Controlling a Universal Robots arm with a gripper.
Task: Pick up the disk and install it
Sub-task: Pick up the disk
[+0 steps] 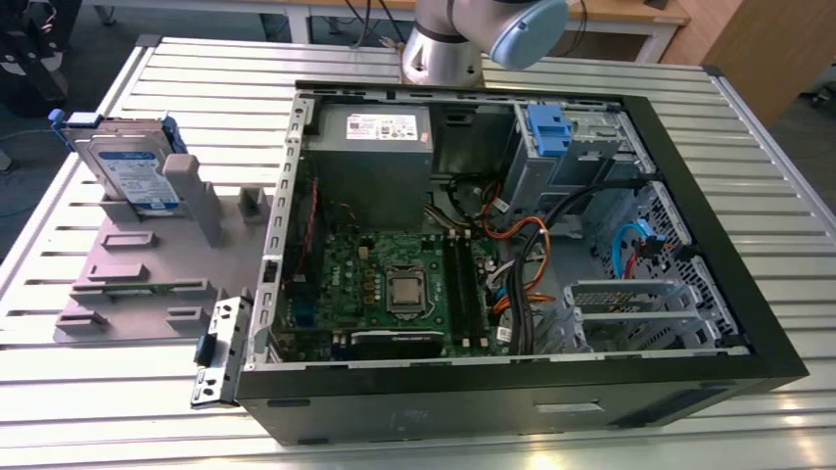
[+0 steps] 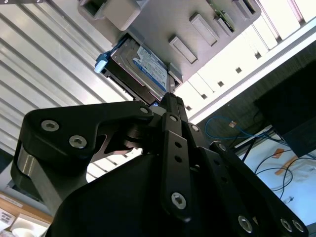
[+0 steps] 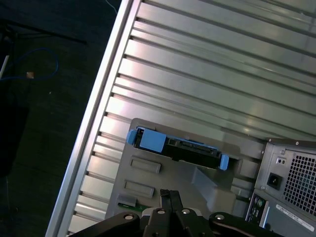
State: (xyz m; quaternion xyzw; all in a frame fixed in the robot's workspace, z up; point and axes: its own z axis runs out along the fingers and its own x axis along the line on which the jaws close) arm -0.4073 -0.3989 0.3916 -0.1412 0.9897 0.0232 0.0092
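A slatted metal counter [image 1: 731,127] is carrying everything here, with dark floor [image 3: 39,148] lying past its edge, where a blue cable [image 3: 47,61] is trailing in the first wrist view. The exterior view is showing what my own cameras are not: an open computer case [image 1: 523,401] lying on its side, its green motherboard [image 1: 392,279] and grey power supply [image 1: 372,147] facing up, and my arm [image 1: 444,44] rising behind it. Toward the exterior view's left, the disk [image 1: 128,166] is standing on edge in a grey holder [image 1: 131,289] beside the case. The wrist views are giving the closer look: the second wrist view is showing the disk's labelled face, the first its narrow edge with blue at both ends. My end effector [image 3: 169,193] is pointing toward the holder, near the disk but not touching it, its fingers drawn together and gripping nothing.
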